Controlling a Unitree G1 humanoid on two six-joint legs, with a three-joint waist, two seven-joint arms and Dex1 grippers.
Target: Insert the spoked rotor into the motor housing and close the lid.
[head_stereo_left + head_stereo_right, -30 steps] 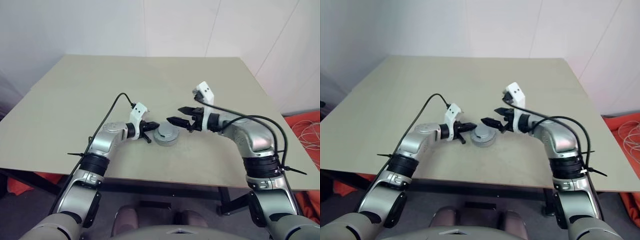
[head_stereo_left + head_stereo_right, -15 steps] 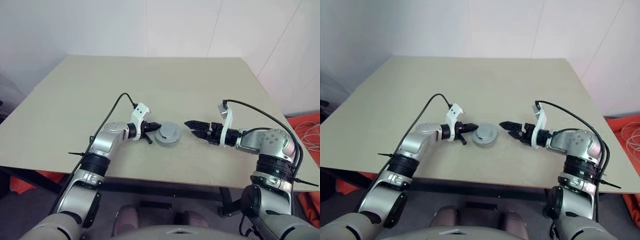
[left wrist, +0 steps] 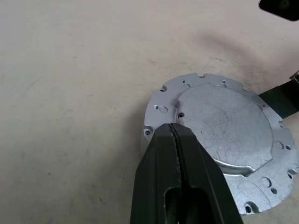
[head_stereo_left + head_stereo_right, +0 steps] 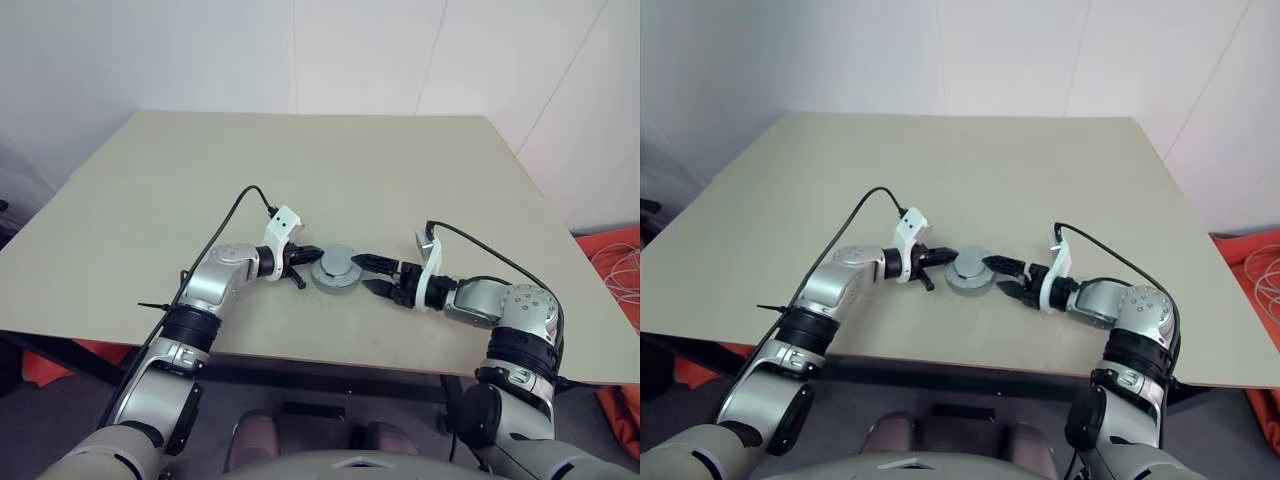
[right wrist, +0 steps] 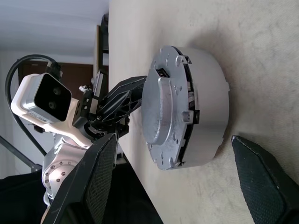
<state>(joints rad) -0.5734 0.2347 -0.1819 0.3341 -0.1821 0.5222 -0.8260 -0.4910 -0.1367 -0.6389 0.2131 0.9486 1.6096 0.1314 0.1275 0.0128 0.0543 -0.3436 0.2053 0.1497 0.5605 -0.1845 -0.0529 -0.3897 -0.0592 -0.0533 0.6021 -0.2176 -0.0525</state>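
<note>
Since a second earlier, only the right arm had dropped and rolled toward the table [image 4: 150, 190]. Left gripper [image 4: 310, 256] — fingers pressed shut, holding nothing — touched the housing's edge. Motor housing [image 4: 337, 271] sat centred near the front edge, lid [image 3: 224, 126] already down. Right gripper [image 4: 368, 274] gaped wide beside it — closing off-centre might shove it.

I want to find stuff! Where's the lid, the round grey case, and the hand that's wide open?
lid [image 3: 224, 128], left wrist view: its raised flat middle.
motor housing [image 5: 210, 102], right wrist view: its grey side wall.
right hand [image 4: 375, 274], left eye view: between its fingertips.
</note>
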